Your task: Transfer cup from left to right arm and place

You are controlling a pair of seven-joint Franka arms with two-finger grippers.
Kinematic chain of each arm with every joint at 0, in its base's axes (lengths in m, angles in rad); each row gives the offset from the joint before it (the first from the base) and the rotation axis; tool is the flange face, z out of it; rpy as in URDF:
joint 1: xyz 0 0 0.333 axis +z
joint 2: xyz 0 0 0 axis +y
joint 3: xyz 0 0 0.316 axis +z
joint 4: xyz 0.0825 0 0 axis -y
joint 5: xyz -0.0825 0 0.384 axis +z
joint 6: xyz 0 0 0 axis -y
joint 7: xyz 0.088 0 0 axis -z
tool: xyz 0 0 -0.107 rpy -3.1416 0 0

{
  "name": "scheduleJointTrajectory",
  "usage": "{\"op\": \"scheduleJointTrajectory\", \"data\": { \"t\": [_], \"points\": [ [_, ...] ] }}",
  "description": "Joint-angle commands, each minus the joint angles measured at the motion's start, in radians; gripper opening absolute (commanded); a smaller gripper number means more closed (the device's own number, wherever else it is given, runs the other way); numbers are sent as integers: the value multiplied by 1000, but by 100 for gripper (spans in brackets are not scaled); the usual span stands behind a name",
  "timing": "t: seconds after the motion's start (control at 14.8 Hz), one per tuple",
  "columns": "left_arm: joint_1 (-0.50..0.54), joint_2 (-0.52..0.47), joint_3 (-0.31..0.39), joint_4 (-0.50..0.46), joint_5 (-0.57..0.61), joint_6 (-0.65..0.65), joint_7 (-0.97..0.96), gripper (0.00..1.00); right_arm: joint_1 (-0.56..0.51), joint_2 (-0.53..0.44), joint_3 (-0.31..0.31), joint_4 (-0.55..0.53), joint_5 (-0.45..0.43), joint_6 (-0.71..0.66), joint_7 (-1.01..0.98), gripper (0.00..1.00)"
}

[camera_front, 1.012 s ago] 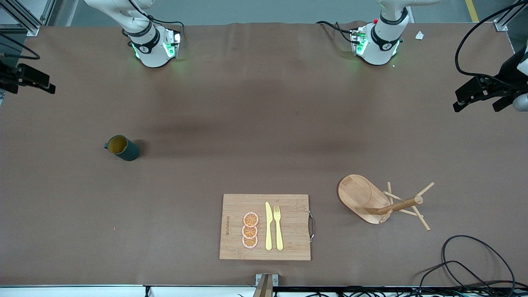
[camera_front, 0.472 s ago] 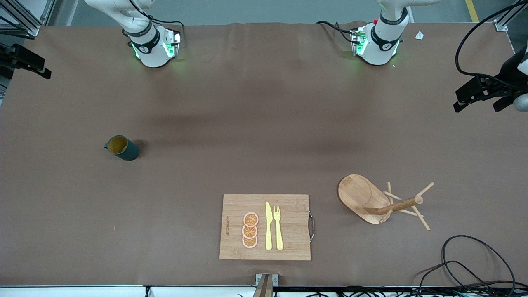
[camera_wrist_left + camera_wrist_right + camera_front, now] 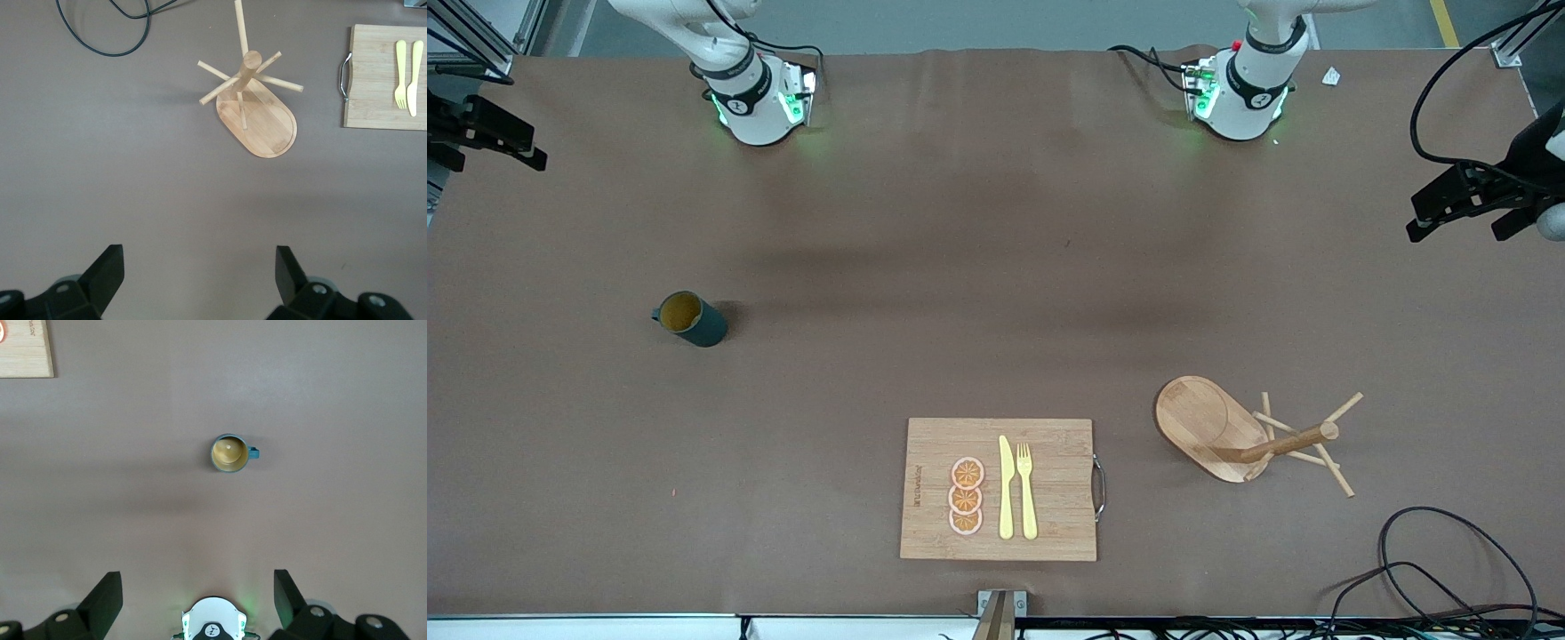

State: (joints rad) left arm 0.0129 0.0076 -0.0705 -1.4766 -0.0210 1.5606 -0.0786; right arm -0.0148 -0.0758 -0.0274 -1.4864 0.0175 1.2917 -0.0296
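We see the cup (image 3: 690, 319) upright near the counter's (image 3: 996, 267) right-arm edge — both end effectors, left (image 3: 197, 280) and right (image 3: 197, 600), spread wide, holding nothing.

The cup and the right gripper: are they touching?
Apart. The right wrist view shows the cup standing alone on bare table, well clear of the open right gripper.

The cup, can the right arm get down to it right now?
Probably yes. The cup stands upright alone on bare table toward the right arm's end, nothing touching it. The right gripper is high above, fingers open, with no object between.
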Motion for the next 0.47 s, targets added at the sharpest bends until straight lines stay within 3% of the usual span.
{"op": "scheduleJointTrajectory", "data": {
  "t": [0.0, 0.4],
  "points": [
    [9, -5, -2, 1, -8, -2, 7, 100, 9, -29, -3, -32, 2, 17, 10, 100],
    [7, -5, -2, -1, -8, -2, 8, 100, 2, -25, -8, -31, 2, 38, -47, 100]
  ]
}}
